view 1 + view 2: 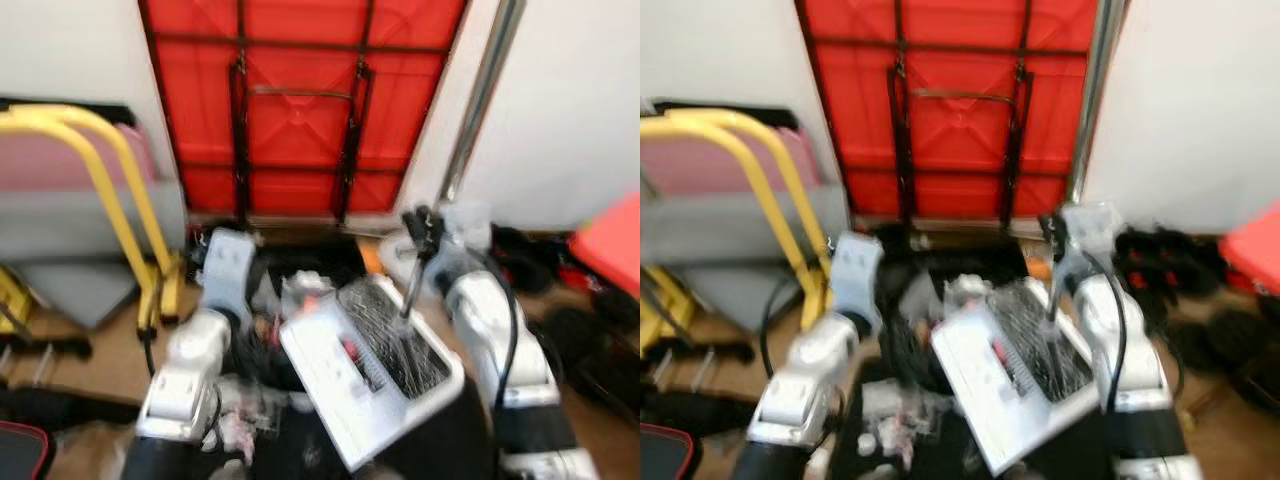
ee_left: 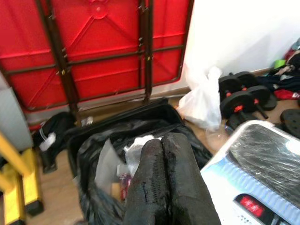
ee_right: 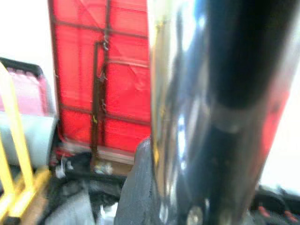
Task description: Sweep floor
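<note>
My right gripper (image 1: 421, 226) is shut on a shiny metal pole (image 1: 470, 120), which rises toward the upper right and runs down to a white long-handled dustpan (image 1: 330, 390). The pan is tilted in front of my body, with clear crinkled film over its dark part and a red-and-black label on it. In the right wrist view the pole (image 3: 187, 93) is very close, with one dark finger beside it. My left gripper (image 2: 161, 140) is shut on nothing and hovers over a bin lined with a black bag (image 2: 93, 145) that holds crumpled litter. The bin (image 1: 300, 268) stands just beyond the dustpan. The images are blurred.
A red folded table (image 1: 300, 100) leans on the white wall behind the bin. A yellow tube frame (image 1: 120, 170) stands at the left. Dumbbells (image 2: 239, 93), a white plastic bag (image 2: 201, 103), dark clutter and a red object (image 1: 610, 240) crowd the right. Wooden floor (image 1: 110, 350) shows on the left.
</note>
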### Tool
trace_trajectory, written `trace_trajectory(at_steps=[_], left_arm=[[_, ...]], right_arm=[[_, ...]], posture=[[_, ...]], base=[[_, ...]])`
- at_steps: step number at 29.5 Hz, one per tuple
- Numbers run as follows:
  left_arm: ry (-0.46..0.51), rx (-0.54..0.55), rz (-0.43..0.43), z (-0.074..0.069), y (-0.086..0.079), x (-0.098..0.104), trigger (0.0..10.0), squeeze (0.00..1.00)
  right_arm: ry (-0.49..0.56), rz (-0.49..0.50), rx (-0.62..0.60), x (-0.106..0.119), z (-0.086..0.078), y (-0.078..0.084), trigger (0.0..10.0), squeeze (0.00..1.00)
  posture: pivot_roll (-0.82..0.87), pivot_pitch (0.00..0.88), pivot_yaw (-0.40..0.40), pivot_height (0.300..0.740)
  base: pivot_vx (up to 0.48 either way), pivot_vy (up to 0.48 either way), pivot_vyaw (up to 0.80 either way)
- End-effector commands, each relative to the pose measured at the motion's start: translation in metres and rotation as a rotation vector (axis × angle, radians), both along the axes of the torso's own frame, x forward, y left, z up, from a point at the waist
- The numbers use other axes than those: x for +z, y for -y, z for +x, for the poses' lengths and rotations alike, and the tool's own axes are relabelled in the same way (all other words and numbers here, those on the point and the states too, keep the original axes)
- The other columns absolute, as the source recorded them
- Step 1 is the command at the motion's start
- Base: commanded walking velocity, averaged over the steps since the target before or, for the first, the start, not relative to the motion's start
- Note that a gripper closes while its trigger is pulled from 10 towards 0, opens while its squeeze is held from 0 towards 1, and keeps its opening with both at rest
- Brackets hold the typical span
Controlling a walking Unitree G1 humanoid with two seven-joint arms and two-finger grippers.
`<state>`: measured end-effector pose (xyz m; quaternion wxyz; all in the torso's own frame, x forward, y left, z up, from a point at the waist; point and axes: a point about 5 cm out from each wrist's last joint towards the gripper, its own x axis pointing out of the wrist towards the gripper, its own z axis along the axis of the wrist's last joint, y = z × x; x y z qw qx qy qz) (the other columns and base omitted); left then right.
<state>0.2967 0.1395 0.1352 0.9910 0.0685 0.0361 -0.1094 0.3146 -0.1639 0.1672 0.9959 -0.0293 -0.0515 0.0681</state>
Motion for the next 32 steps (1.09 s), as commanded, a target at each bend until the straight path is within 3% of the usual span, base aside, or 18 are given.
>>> trace_trajectory(at_steps=[1, 9, 23, 32], left_arm=[[-0.006, 0.005, 0.005, -0.0008, 0.0002, -0.0018, 10.0, 0.0], [0.035, -0.025, 0.012, -0.0038, -0.0013, 0.0035, 10.0, 0.0], [0.006, -0.072, 0.0, -0.0065, 0.0029, 0.001, 10.0, 0.0], [0.007, -0.083, -0.004, -0.0079, 0.0045, 0.0013, 10.0, 0.0]], right_arm=[[0.064, -0.005, -0.005, 0.0144, 0.0009, 0.0017, 10.0, 0.0], [0.064, -0.01, -0.011, 0.0147, 0.0012, 0.003, 10.0, 0.0], [0.063, -0.015, -0.013, 0.0148, 0.0015, 0.0037, 10.0, 0.0], [0.063, -0.016, -0.014, 0.0148, 0.0016, 0.0035, 10.0, 0.0]], posture=[[-0.14, 0.046, -0.159, 0.74], [-0.15, 0.046, -0.158, 0.74], [-0.15, 0.048, -0.16, 0.74], [-0.15, 0.048, -0.16, 0.74]], base=[[-0.24, 0.0, 0.0], [-0.03, 0.0, 0.0], [0.0, 0.0, 0.0], [0.0, -0.315, 0.0]])
